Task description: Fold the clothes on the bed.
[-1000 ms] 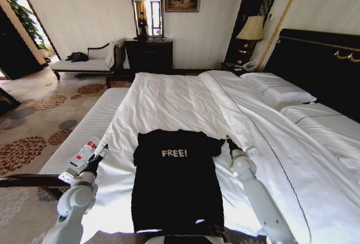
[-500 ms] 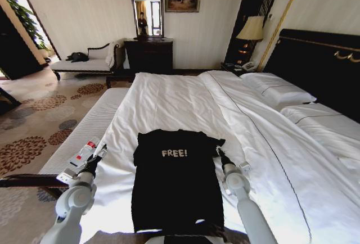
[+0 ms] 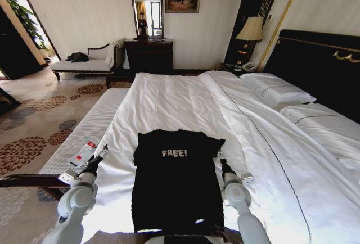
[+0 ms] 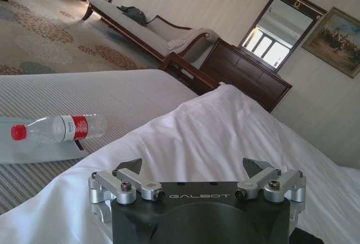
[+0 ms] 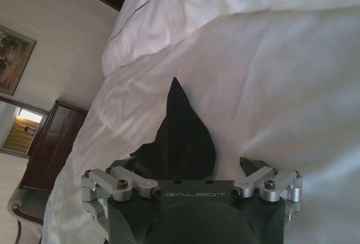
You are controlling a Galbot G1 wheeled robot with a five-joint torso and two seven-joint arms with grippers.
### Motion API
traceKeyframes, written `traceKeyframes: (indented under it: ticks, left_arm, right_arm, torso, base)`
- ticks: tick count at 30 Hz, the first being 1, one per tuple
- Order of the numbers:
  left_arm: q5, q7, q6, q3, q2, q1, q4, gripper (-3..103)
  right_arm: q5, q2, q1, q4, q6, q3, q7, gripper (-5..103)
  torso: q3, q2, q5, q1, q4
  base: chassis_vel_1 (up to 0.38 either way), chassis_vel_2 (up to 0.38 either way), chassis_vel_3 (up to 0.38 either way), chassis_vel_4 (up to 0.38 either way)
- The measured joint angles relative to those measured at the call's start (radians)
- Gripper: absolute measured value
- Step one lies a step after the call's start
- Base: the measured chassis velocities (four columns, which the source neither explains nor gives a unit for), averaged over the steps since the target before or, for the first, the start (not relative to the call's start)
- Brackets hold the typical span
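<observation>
1. Your black T-shirt [image 3: 176, 179] lies flat on the white bed [image 3: 185, 100] near the foot edge, "FREE!" lettering facing up.
2. Your right gripper [image 3: 220, 158] sits at the shirt's right sleeve; in its wrist view the jaws stand wide, with the dark sleeve tip [image 5: 181, 137] lying between them (not pinched).
3. Your left gripper [image 3: 102, 153] hovers over the bedding left of the shirt, apart from it, jaws wide with nothing in them.
4. A water bottle [image 4: 56, 128] lies on the ribbed bench [image 3: 90, 129] beside the bed.
</observation>
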Motion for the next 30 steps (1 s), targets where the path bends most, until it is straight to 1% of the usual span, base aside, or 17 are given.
traceKeyframes:
  ticks: [4, 10, 25, 30]
  left_arm:
    - [0.0, 0.0, 0.0, -0.009, 0.003, 0.008, -0.002, 100]
    - [0.0, -0.001, 0.0, -0.014, 0.003, 0.008, -0.002, 100]
    - [0.013, -0.002, 0.0, 0.0, -0.005, 0.001, 0.013, 100]
    - [0.013, -0.002, 0.0, 0.0, -0.002, -0.002, 0.02, 100]
  right_arm:
    - [0.032, 0.019, 0.032, -0.028, 0.002, -0.007, 0.001, 100]
    - [0.038, 0.042, 0.059, -0.053, 0.008, -0.017, 0.0, 100]
    - [0.045, 0.027, 0.126, -0.084, 0.064, 0.014, 0.009, 100]
    - [0.067, 0.028, 0.094, -0.016, 0.074, 0.022, 0.038, 100]
  torso:
    - [0.0, 0.0, 0.0001, 0.0, 0.0]
    - [0.0, 0.0, 0.0001, 0.0, 0.0]
    - [0.0, 0.0, 0.0001, 0.0, 0.0]
    - [0.0, 0.0, 0.0003, 0.0, -0.0001]
  base:
    - [0.0, 0.0, 0.0, 0.0]
    - [0.0, 0.0, 0.0, 0.0]
    - [0.0, 0.0, 0.0, 0.0]
    - [0.0, 0.0, 0.0, 0.0]
